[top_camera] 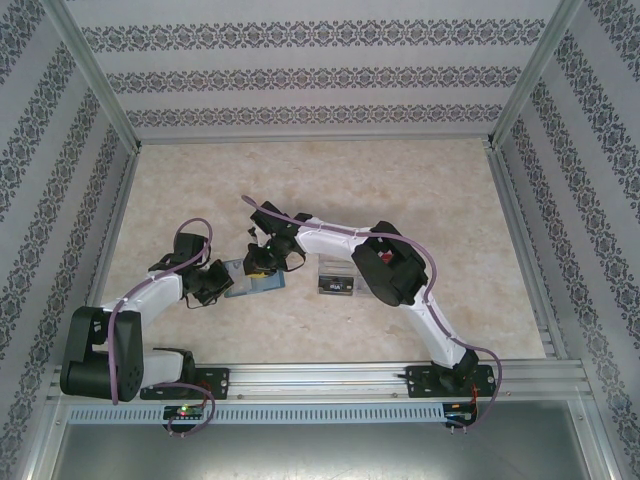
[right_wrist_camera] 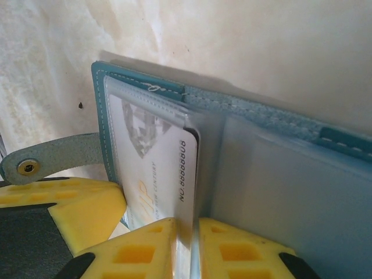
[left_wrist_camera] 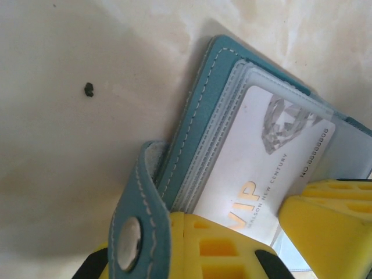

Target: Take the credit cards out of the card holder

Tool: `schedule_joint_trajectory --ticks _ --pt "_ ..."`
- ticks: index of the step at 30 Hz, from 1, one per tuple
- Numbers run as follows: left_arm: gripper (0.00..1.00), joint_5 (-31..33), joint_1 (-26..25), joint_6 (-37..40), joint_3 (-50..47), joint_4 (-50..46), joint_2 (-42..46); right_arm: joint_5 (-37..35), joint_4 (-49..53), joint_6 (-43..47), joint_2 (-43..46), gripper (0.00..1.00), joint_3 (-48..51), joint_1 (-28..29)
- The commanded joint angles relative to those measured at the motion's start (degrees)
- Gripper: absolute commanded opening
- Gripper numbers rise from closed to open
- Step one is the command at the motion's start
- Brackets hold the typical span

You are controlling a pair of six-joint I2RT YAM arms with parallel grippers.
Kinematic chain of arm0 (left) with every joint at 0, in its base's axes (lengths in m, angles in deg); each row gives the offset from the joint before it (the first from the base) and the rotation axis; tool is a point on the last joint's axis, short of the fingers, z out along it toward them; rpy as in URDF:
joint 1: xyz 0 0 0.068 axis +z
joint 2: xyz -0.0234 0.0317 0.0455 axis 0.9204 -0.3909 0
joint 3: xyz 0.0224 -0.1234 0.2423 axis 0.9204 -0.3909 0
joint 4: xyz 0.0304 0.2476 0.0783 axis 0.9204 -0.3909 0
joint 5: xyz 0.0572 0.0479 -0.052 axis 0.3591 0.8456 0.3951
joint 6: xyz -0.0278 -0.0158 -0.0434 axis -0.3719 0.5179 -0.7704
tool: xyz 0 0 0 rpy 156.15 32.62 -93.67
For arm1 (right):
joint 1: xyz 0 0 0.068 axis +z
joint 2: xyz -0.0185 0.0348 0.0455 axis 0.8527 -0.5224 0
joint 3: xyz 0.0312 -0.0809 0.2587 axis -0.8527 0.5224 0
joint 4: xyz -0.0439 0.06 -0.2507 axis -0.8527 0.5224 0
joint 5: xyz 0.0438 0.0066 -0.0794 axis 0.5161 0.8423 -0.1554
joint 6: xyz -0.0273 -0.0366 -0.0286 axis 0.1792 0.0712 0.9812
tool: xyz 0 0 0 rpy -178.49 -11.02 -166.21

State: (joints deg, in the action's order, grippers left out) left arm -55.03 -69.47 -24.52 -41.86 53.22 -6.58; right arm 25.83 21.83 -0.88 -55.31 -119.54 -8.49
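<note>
The teal card holder lies open on the table, its strap with a metal snap curling up at the near edge. My left gripper is shut on the holder's left cover edge. A pale credit card printed "VIP" sits in the clear sleeve on the holder's left face, and my right gripper is closing on its right edge. In the left wrist view that card runs under a yellow fingertip of the right gripper. In the top view the two grippers, left and right, meet over the holder.
A clear plastic box stands just right of the holder, under the right arm's forearm. A small dark speck lies on the marbled tabletop left of the holder. Patterned walls with metal posts enclose the table on three sides.
</note>
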Motion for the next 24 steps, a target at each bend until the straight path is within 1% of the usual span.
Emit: schedule_joint_trajectory --ticks 1,2,4,5,10,15,24 --pt "0.02 -0.7 0.6 0.0 -0.6 0.6 -0.8 1.3 0.4 -0.4 -1.5 0.13 -1.7 0.9" --pt "0.02 -0.6 0.6 -0.1 -0.6 0.5 -0.8 1.1 0.5 -0.3 -1.4 0.11 -1.6 0.9" --pt "0.02 -0.3 0.6 0.0 -0.5 0.2 -0.6 0.8 0.5 -0.3 -1.0 0.02 -1.1 0.7" --pt "0.02 -0.1 0.6 0.0 -0.4 -0.1 -0.7 0.5 0.4 -0.3 -0.7 0.00 -0.8 0.7" --pt "0.00 3.1 0.6 0.0 0.4 -3.0 -1.3 -1.0 -1.1 -1.0 1.7 0.00 2.9 -0.3" --pt "0.00 6.1 0.6 -0.3 0.8 -5.7 -2.1 -1.3 -2.7 -1.7 3.5 0.00 6.3 -1.1" --pt "0.00 5.7 0.6 -0.3 1.2 -5.5 -3.8 -0.6 -4.4 -2.2 4.4 0.00 8.2 -1.7"
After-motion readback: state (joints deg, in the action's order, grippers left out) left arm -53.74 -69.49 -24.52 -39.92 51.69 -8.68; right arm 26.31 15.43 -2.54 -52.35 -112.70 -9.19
